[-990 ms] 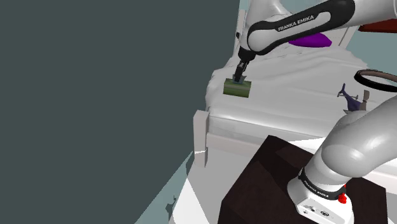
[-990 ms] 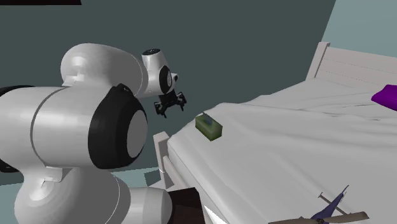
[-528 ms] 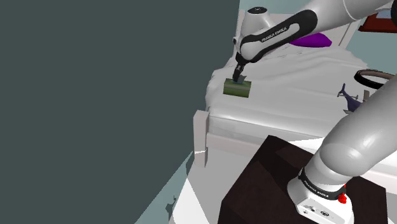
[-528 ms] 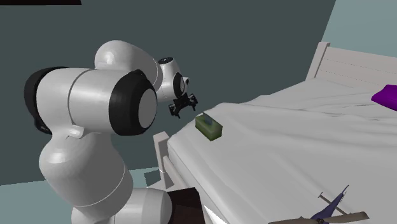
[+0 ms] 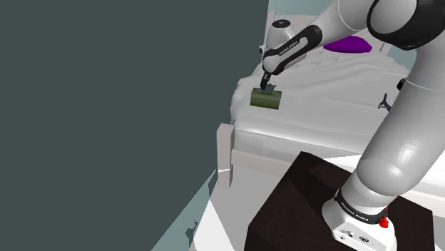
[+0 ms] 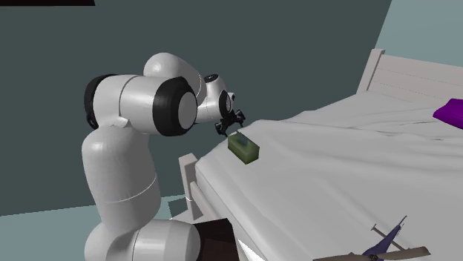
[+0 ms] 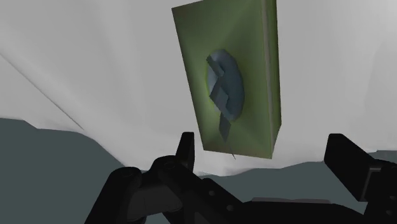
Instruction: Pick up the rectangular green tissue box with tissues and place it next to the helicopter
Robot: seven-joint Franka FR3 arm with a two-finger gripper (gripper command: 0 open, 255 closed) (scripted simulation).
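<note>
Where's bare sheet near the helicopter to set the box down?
Bare sheet runs from the box to the helicopter, and from the helicopter up toward the purple thing. Either patch looks usable. It is crowded only at the box, where the open gripper hovers.
</note>
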